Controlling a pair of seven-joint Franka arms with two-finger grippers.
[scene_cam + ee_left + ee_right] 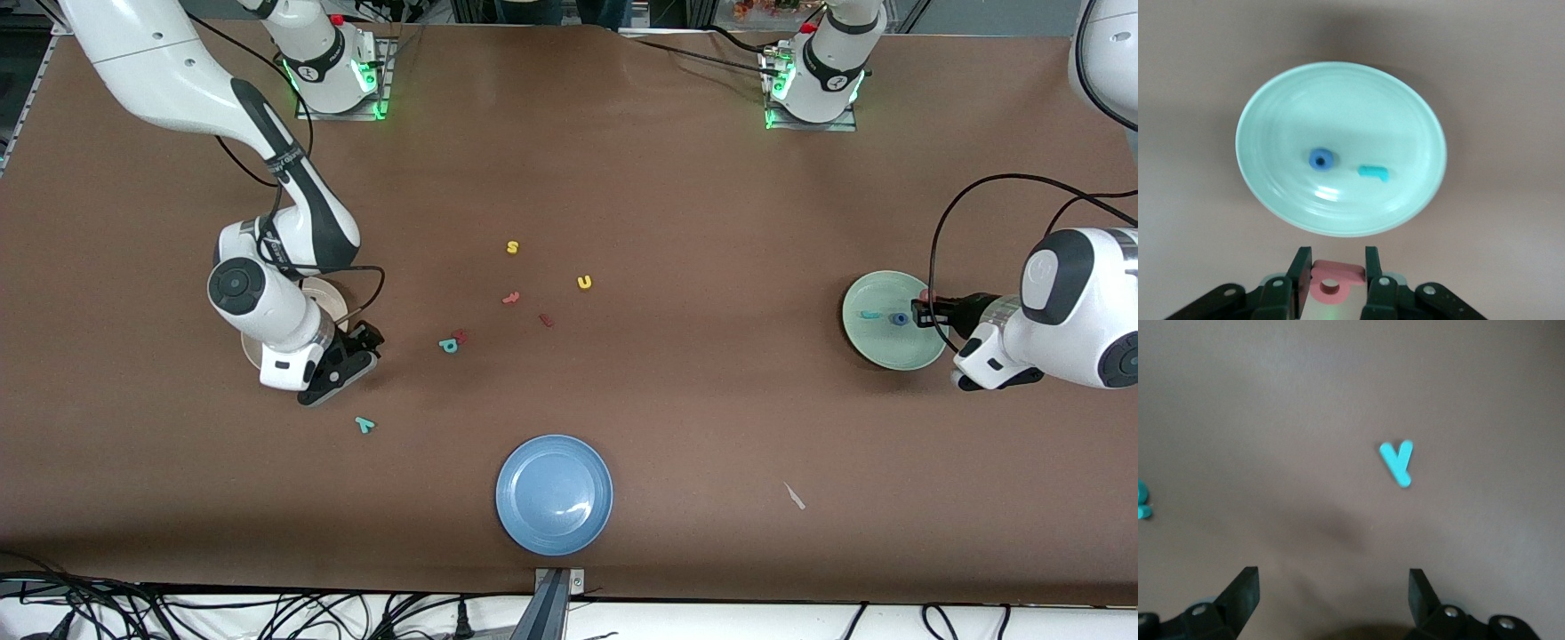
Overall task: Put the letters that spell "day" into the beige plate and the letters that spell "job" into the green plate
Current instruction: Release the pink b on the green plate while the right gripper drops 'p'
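The green plate (889,348) lies at the left arm's end of the table, with a teal j (869,315) and a blue o (900,318) in it. My left gripper (925,307) hangs over that plate's rim, shut on a salmon b (925,295). The left wrist view shows the b (1335,280) between the fingers of the left gripper (1335,263), above the green plate (1338,100), the o (1321,159) and the j (1373,173). My right gripper (348,366) is open and empty beside the beige plate (331,298), which the arm mostly hides. A teal y (364,424) (1397,462) lies near the right gripper (1333,587).
A teal p (449,345) (1143,500), small red pieces (511,298) (545,320), a yellow s (512,247) and a yellow u (584,282) lie mid-table. A blue plate (554,524) sits nearest the front camera, with a white scrap (794,495) beside it.
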